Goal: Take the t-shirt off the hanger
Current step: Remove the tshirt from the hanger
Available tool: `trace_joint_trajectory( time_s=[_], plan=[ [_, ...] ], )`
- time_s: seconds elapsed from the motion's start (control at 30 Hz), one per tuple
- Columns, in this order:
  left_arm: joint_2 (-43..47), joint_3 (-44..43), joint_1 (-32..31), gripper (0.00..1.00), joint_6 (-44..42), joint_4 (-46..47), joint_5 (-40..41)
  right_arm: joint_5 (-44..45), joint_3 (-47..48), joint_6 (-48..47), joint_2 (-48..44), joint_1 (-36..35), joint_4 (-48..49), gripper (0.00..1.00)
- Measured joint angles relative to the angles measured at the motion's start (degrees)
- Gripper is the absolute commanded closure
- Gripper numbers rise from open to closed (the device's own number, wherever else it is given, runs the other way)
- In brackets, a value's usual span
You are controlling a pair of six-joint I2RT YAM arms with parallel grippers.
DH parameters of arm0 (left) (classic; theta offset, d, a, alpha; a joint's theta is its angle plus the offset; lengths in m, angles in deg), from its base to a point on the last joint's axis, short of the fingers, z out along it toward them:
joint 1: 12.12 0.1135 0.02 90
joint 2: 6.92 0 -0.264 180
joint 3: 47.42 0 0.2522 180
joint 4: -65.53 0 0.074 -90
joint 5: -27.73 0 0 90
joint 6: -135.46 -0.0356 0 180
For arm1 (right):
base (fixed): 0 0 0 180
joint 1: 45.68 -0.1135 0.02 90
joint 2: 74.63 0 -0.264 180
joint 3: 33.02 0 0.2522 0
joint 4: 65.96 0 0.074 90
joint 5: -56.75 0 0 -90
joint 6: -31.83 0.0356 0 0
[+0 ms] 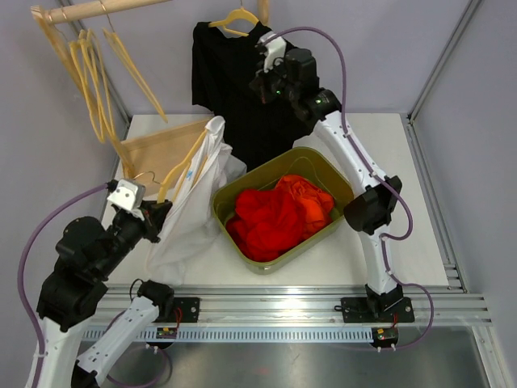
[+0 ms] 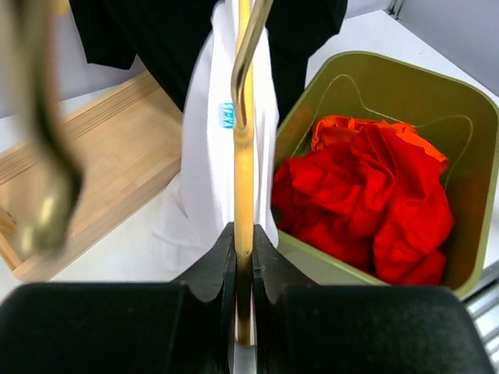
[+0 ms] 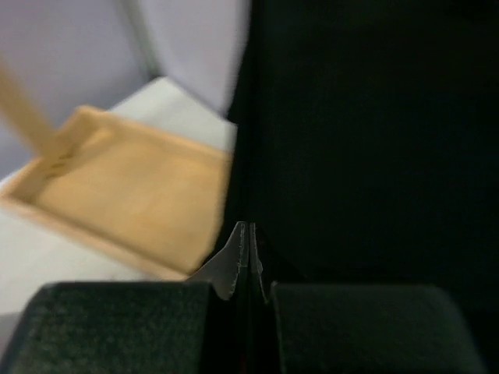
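1. Left hand (image 2: 243, 241) was clamped shut on the yellow hanger (image 2: 244, 179). The white t-shirt (image 2: 204, 156) hung from it, beside 1 green bin (image 2: 437, 101) holding red cloth (image 2: 366, 195).
2. Right hand (image 3: 245, 234) was closed at the edge of the black t-shirt (image 3: 374, 156); whether it pinched cloth could not be told. 1 wooden tray (image 3: 132, 195) lay behind.
3. From above, 2 shirts were both on hangers over the desk (image 1: 388, 242), so removal looked unfinished. The spare hangers (image 1: 89, 73) were too bunched to count.
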Motion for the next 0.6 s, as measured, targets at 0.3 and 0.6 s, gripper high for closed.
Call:
trace_joint_trajectory(
  time_s=[0.3, 0.6],
  plan=[
    [1.97, -5.27, -0.15, 1.0, -0.85, -5.66, 0.85, 5.27, -6.47, -0.33, 1.36, 10.67, 3.52, 1.0],
    [0.2, -1.64, -0.2, 1.0, 3.45, -2.97, 6.51, -31.74, -13.57, -4.48, -1.95, 8.11, -0.63, 0.77]
  ],
)
